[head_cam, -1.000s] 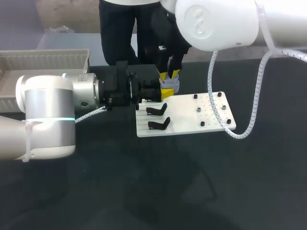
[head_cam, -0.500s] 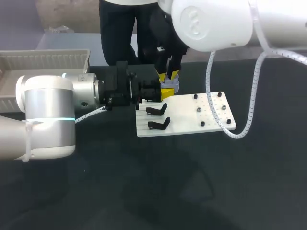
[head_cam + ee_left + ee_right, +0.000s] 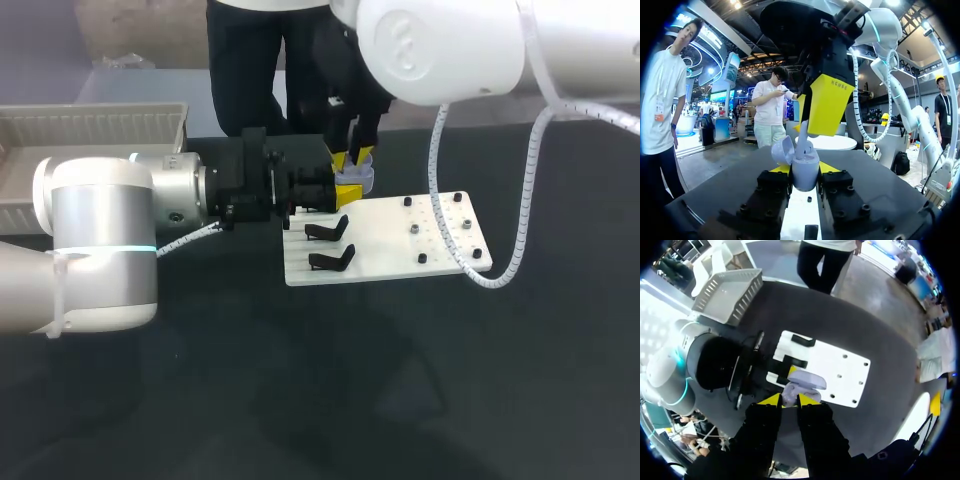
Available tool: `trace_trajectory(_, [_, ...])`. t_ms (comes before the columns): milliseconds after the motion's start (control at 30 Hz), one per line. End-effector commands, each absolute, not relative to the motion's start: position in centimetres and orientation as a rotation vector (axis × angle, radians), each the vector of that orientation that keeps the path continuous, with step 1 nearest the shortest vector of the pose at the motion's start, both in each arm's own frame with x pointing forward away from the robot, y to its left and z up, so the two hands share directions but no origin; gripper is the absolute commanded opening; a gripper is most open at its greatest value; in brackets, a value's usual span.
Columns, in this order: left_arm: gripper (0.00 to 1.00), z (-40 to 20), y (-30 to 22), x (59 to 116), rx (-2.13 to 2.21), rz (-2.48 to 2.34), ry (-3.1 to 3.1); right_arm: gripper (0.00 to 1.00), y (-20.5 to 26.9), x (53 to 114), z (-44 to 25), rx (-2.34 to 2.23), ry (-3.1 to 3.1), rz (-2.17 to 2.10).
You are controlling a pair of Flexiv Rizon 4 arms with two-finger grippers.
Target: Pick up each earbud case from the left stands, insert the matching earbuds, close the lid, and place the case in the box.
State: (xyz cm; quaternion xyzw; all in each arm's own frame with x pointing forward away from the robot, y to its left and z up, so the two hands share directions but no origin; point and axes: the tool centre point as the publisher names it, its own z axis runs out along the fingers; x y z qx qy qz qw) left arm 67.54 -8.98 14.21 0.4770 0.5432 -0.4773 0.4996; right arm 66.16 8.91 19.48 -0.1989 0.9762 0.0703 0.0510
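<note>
At the far left the white box [image 3: 90, 112] sits at the back of the surface, well apart from the work. The left arm [image 3: 100, 240] reaches in level toward the middle. The left jaws are closed on the lilac case [image 3: 805, 172], their yellow fingertips [image 3: 829, 167] pressed to its opposite sides. The case stands upright with its lid [image 3: 783, 150] swung open. It is held over the back edge of the white board [image 3: 400, 235], near the two empty black stands [image 3: 328, 232].

Straight above the case the right jaws point down. Their own yellow tips are drawn close together on a small pale piece that I take for an earbud [image 3: 805, 141]. Its lower end looks to be at the mouth of the case, but I cannot tell whether it is seated.

The step in hand seems to be the insertion. To do it well, the left arm should hold the case dead steady and upright, with no slackening of its grip. The right arm should press straight down and gently, with the earbud lined up over its socket, not at a slant. The right jaws should open only once the earbud sits flush. They should then lift straight up, so the tips neither drag it back out nor knock the open lid. An earbud left standing proud would likely stop the lid from closing.
</note>
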Motion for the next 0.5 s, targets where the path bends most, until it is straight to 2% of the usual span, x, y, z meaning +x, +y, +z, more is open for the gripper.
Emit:
trace_trajectory(33, [0.00, 14.06, -9.05, 67.40, 1.146, -1.148, 1.309, 0.00, 8.85, 66.34, 19.48, -0.605, 2.975, 0.215])
trace_trajectory(500, [0.00, 14.06, -9.05, 67.40, 1.146, -1.148, 1.309, 0.00, 8.78, 66.21, 19.18, -0.601, 2.985, 0.218])
